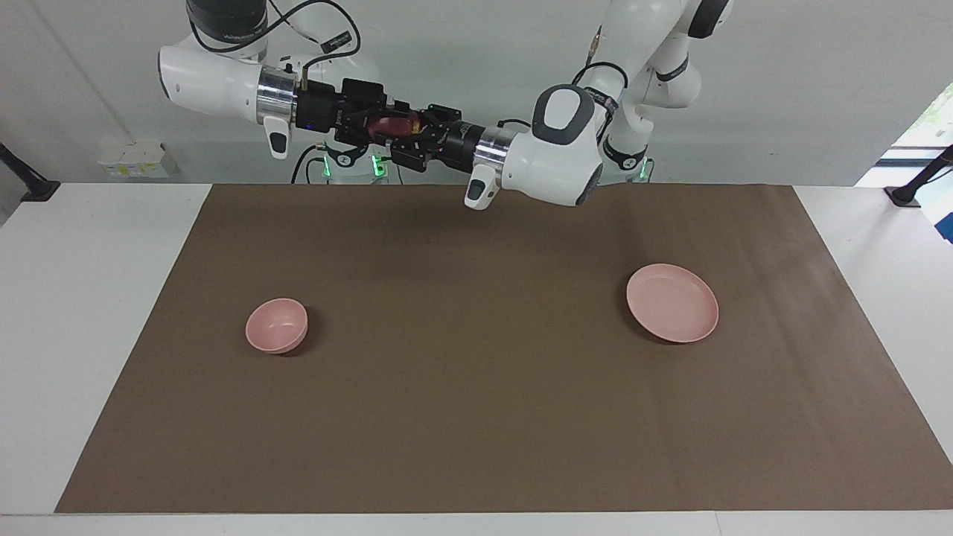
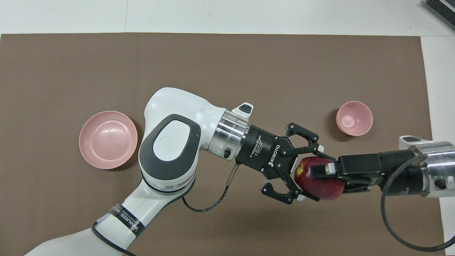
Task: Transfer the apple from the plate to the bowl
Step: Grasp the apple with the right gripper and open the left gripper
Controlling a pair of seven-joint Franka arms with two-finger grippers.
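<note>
The dark red apple (image 1: 392, 124) is up in the air between both grippers, over the edge of the brown mat nearest the robots; it also shows in the overhead view (image 2: 321, 186). My left gripper (image 1: 408, 129) (image 2: 314, 175) clasps it from the sides. My right gripper (image 1: 378, 123) (image 2: 321, 172) meets it from the other end, one finger across its top, still open. The pale pink plate (image 1: 672, 303) (image 2: 108, 139) lies bare toward the left arm's end. The small pink bowl (image 1: 276, 324) (image 2: 354, 118) stands bare toward the right arm's end.
A brown mat (image 1: 476, 417) covers most of the white table (image 1: 89, 313). Both arms stretch sideways high over the mat's edge nearest the robots. A dark clamp (image 1: 912, 190) stands at the table corner by the left arm.
</note>
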